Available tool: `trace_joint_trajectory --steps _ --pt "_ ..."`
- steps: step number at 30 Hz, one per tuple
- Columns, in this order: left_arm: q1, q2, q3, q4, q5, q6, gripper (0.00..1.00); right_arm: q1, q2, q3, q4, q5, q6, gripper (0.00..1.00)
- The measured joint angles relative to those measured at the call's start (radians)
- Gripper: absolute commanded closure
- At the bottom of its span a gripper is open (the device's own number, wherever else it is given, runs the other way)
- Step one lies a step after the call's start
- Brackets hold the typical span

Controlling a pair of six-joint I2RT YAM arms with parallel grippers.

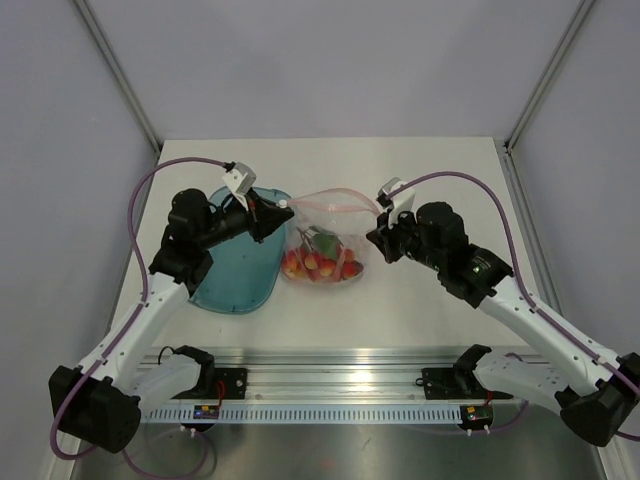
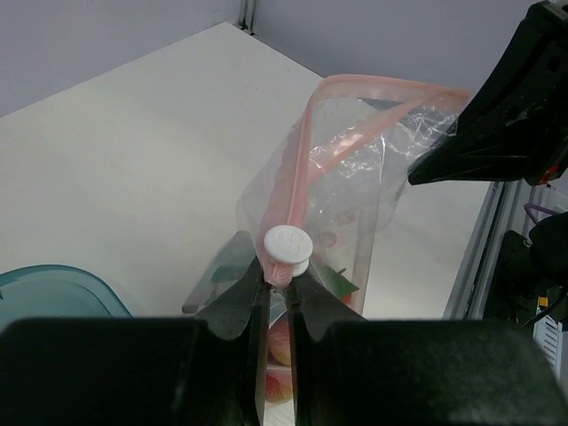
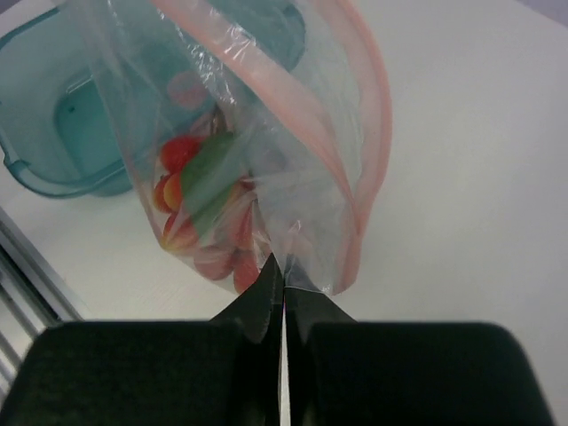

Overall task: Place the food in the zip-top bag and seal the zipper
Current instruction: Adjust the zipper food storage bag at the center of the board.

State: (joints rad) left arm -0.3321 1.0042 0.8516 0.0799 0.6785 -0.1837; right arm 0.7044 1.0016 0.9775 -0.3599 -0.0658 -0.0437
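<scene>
The clear zip-top bag (image 1: pixel 325 232) hangs stretched between my two grippers above the table. The food (image 1: pixel 320 265), red, orange and green pieces, sits in its bottom. The pinkish-red zipper (image 1: pixel 335 200) forms an open loop at the top. My left gripper (image 2: pixel 282 271) is shut on the zipper's left end, just under a white slider (image 2: pixel 287 242). My right gripper (image 3: pixel 284 275) is shut on the bag's right edge, below the zipper (image 3: pixel 368 133). The food (image 3: pixel 191 195) shows through the plastic in the right wrist view.
A teal translucent oval tray (image 1: pixel 235 265) lies on the table under my left gripper (image 1: pixel 283 207), left of the bag. A metal rail (image 1: pixel 330 385) runs along the near edge. Grey walls stand at the back and sides.
</scene>
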Motion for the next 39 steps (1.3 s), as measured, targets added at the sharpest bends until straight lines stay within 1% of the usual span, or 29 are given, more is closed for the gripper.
trace_joint_trajectory --steps 5,9,11,13,16,17,18,19,20,21,23,25,28,32,34,36,37,39 --pt "0.000 0.064 0.042 0.032 0.011 0.003 1.00 -0.097 0.058 0.011 0.138 0.003 -0.007 1.00" --pt "0.000 0.180 0.166 0.038 0.026 0.016 1.00 -0.228 0.131 0.082 0.203 -0.007 -0.014 1.00" --pt "0.000 0.224 0.229 0.040 0.041 0.018 1.00 -0.269 0.147 0.119 0.222 -0.008 -0.018 1.00" --pt "0.000 0.242 0.264 0.052 0.061 0.017 1.00 -0.289 0.144 0.137 0.246 -0.010 -0.024 1.00" --pt "0.000 0.240 0.264 0.076 0.097 0.003 1.00 -0.290 0.108 0.117 0.270 -0.026 -0.026 1.00" --pt "-0.001 0.239 0.251 0.097 0.108 -0.007 1.00 -0.290 0.087 0.091 0.278 -0.032 -0.023 0.80" --pt "-0.005 0.232 0.218 0.113 0.127 -0.021 1.00 -0.290 0.046 0.034 0.282 -0.034 -0.016 0.80" --pt "-0.012 0.232 0.189 0.144 0.129 -0.036 1.00 -0.290 0.021 -0.009 0.291 -0.034 -0.004 0.68" --pt "-0.022 0.228 0.147 0.165 0.136 -0.052 1.00 -0.290 -0.010 -0.062 0.293 -0.035 0.012 0.42" --pt "-0.037 0.226 0.104 0.177 0.143 -0.064 1.00 -0.290 -0.041 -0.114 0.277 -0.039 0.031 0.35" --pt "-0.065 0.232 0.037 0.177 0.151 -0.086 1.00 -0.290 -0.084 -0.179 0.217 -0.051 0.044 0.26" --pt "-0.087 0.240 -0.008 0.168 0.164 -0.109 1.00 -0.290 -0.105 -0.191 0.152 -0.058 0.050 0.26" --pt "-0.092 0.239 -0.027 0.154 0.171 -0.124 1.00 -0.290 -0.154 -0.179 0.069 -0.060 0.052 0.26" --pt "-0.091 0.216 -0.027 0.133 0.171 -0.122 1.00 -0.290 -0.218 -0.101 -0.021 -0.079 0.044 0.28" --pt "-0.091 0.201 -0.027 0.126 0.170 -0.122 1.00 -0.289 -0.210 -0.025 -0.061 -0.122 0.033 0.29" --pt "-0.091 0.186 -0.027 0.106 0.163 -0.116 1.00 -0.273 -0.168 0.069 -0.101 -0.161 0.014 0.28" --pt "-0.091 0.180 -0.027 0.092 0.158 -0.112 1.00 -0.256 -0.149 0.100 -0.103 -0.165 0.000 0.28" --pt "-0.091 0.171 -0.027 0.064 0.151 -0.103 1.00 -0.176 -0.114 0.133 -0.103 -0.148 -0.033 0.27"
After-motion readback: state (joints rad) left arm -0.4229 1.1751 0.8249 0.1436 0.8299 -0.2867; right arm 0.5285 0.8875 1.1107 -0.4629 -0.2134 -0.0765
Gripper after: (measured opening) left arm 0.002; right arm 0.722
